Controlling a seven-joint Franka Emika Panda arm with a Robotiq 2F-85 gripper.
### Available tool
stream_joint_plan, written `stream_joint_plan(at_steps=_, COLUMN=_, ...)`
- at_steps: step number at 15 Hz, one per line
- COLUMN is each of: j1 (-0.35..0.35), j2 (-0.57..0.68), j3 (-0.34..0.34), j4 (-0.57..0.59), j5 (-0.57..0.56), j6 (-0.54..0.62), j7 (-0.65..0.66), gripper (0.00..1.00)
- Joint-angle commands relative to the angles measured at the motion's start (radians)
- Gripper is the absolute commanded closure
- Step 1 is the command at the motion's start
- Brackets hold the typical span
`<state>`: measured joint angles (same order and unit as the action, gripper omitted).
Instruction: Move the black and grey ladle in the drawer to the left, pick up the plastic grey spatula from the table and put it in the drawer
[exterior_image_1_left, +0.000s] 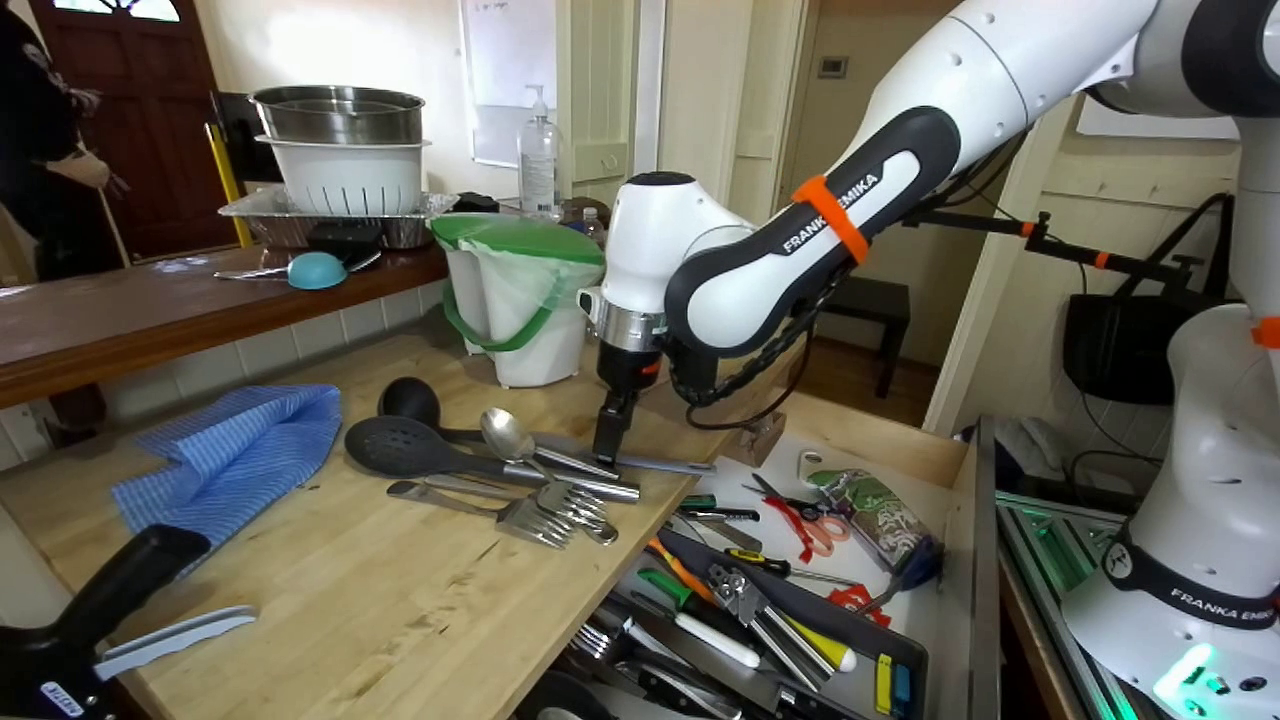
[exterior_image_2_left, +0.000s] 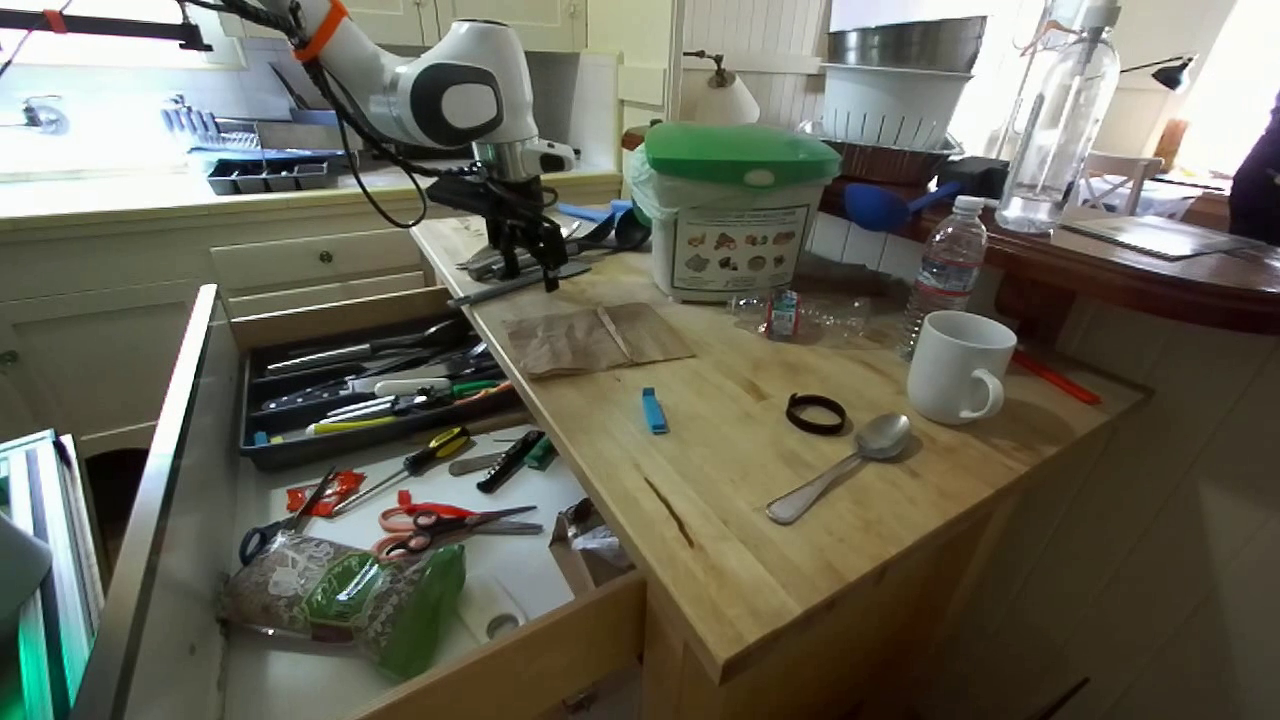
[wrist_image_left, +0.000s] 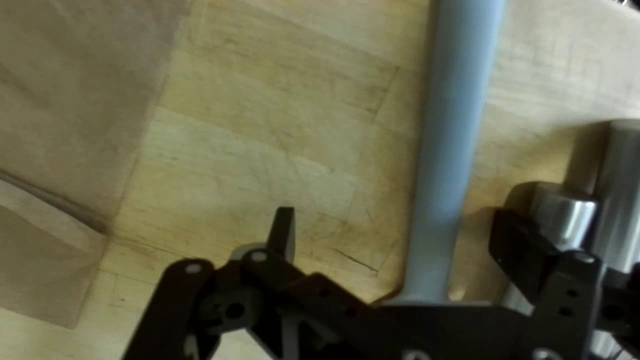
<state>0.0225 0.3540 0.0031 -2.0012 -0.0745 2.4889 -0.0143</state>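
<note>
The spatula (wrist_image_left: 445, 165) lies on the bench (exterior_image_2_left: 735, 450) between paper bag (exterior_image_2_left: 570, 347) and cutlery (exterior_image_1_left: 532, 520), one end at the edge by the drawer (exterior_image_2_left: 530, 652), where a tray (exterior_image_2_left: 350, 441) holds utensils (exterior_image_2_left: 412, 386).

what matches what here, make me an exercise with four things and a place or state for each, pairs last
Things
1. long grey plastic spatula
2. striped blue cloth
3. slim yellow-and-black screwdriver
4. tall white plastic bin

Places and states
A. inside the wooden drawer
B. under a domed green lid
C. straddled by the open pincer
D. crumpled on the wooden counter

Pairs: 1-C, 2-D, 3-A, 4-B
</note>
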Motion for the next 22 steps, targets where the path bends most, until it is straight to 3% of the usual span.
stream_joint_plan(at_steps=1, j1=0.048, j2=0.018, j3=-0.014, j4=0.011, j5=-0.052, j6=-0.003, j7=0.084, gripper=0.00)
stream_joint_plan(at_steps=7, j1=0.046, j2=0.026, j3=-0.012, j4=0.027, j5=-0.034, j6=-0.051, j7=0.108, gripper=0.00)
stream_joint_plan(at_steps=9, j1=0.035, j2=0.024, j3=-0.013, j4=0.029, j5=-0.019, j6=-0.059, j7=0.108, gripper=0.08)
stream_joint_plan(at_steps=10, j1=0.032, j2=0.026, j3=-0.014, j4=0.031, j5=-0.015, j6=-0.065, j7=0.107, gripper=0.13)
stream_joint_plan(at_steps=12, j1=0.022, j2=0.031, j3=-0.010, j4=0.035, j5=0.003, j6=-0.075, j7=0.098, gripper=0.36)
stream_joint_plan(at_steps=19, j1=-0.003, j2=0.035, j3=-0.014, j4=0.064, j5=0.016, j6=-0.121, j7=0.092, gripper=0.92)
stream_joint_plan(at_steps=20, j1=-0.004, j2=0.033, j3=-0.014, j4=0.068, j5=0.017, j6=-0.130, j7=0.091, gripper=0.97)
stream_joint_plan(at_steps=21, j1=-0.002, j2=0.022, j3=-0.017, j4=0.070, j5=0.011, j6=-0.141, j7=0.096, gripper=0.94)
stream_joint_plan(at_steps=22, j1=0.001, j2=-0.020, j3=-0.023, j4=0.046, j5=-0.004, j6=-0.136, j7=0.100, gripper=0.96)
